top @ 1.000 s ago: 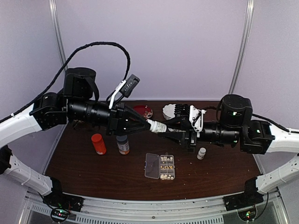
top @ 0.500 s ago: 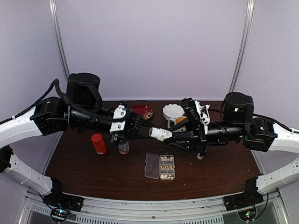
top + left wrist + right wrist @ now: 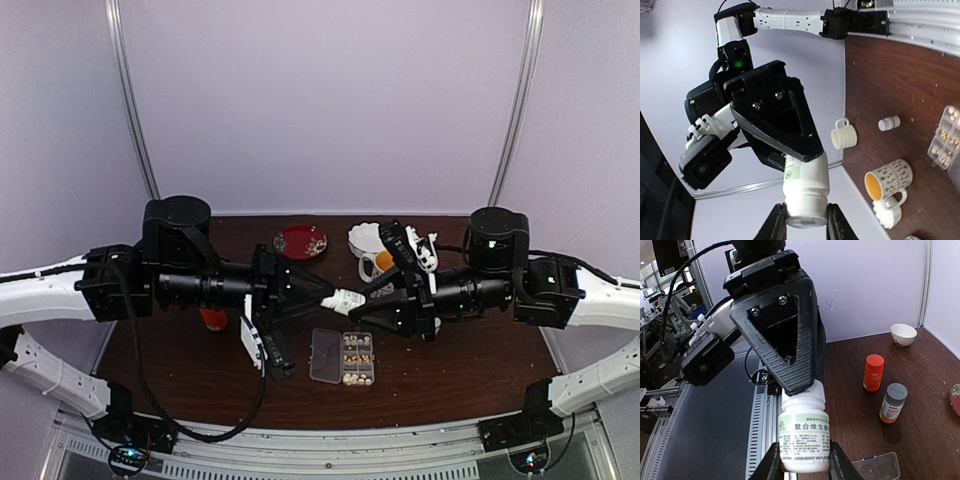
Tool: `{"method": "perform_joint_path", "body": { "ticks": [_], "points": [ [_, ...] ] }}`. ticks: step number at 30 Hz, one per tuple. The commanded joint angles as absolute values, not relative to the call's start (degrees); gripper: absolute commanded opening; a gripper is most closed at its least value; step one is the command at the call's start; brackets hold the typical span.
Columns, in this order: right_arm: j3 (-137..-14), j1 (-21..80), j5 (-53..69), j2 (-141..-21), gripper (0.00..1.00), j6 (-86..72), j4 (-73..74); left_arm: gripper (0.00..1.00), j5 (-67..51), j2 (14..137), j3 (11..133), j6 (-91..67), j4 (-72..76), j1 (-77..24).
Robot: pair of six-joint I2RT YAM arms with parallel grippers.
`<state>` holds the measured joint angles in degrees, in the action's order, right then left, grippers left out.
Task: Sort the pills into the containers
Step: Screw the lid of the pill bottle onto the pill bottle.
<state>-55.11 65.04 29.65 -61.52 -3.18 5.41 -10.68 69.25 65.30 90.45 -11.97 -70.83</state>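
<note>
Pinching the white bottle (image 3: 345,298) by cap in the left gripper (image 3: 806,225) and by body in the right gripper (image 3: 804,466), lowering it closer over the pill box (image 3: 322,357) and rolling the left wrist, likely unscrewing, pills (image 3: 353,348) lying in cells just below.

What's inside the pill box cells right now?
Pale pills lie in several cells of the open pill box, its lid lying open alongside. The white bottle covers none of it. Counts per cell are too small to tell.
</note>
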Motion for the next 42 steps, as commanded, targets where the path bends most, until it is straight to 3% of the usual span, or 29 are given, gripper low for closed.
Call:
{"method": "perform_joint_path", "body": {
  "ticks": [1, 6, 8, 11, 13, 24, 29, 33, 35, 37, 39, 42],
  "points": [
    [-56.3, 66.5, 36.4, -61.9, 0.0, -5.3, -5.8, 0.0, 2.8, 73.0, 60.6, 109.6, -1.6, -71.3],
    [-55.7, 66.3, 36.5, -61.7, 0.0, -6.1, -6.7, 0.03, 7.2, 73.5, 56.3, 121.2, 8.6, -72.1],
    [-55.4, 66.2, 36.1, -61.4, 0.0, -6.3, -6.9, 0.23, 6.4, 73.1, 55.5, 120.9, 11.1, -72.1],
    [-55.3, 66.1, 35.1, -60.9, 0.0, -5.9, -6.0, 0.61, 5.8, 72.9, 55.6, 114.8, 13.2, -72.1],
    [-55.5, 66.0, 34.0, -60.5, 0.0, -5.1, -4.4, 0.71, 5.6, 72.4, 55.1, 110.2, 15.5, -72.1],
    [-54.7, 65.7, 24.7, -54.0, 0.01, 2.2, 4.6, 0.87, 3.1, 63.7, 48.1, 78.0, 26.1, -72.2],
    [-53.1, 65.8, 18.5, -52.1, 0.0, 6.3, 4.7, 0.78, 0.7, 59.2, 48.8, 54.5, 21.9, -72.1],
    [-52.1, 66.2, 12.9, -51.7, 0.0, 10.2, 3.7, 0.75, 8.4, 59.3, 54.4, 26.9, 16.5, -72.1],
    [-51.0, 66.6, 10.3, -51.5, 0.0, 12.5, 1.6, 0.81, 9.5, 60.2, 59.1, 15.4, 8.8, -72.1],
    [-49.7, 67.2, 7.9, -51.5, 0.0, 14.6, -0.8, 0.96, 7.6, 61.3, 63.9, 6.5, 1.2, -72.1],
    [-49.2, 67.8, 6.1, -51.8, 0.0, 16.2, -2.8, 0.98, 5.6, 61.9, 67.9, -2.0, -5.7, -72.1],
    [-49.0, 68.4, 4.4, -52.4, 0.0, 17.5, -4.7, 0.97, 0.8, 60.9, 66.7, -10.1, -3.4, -71.6]
  ]
}}
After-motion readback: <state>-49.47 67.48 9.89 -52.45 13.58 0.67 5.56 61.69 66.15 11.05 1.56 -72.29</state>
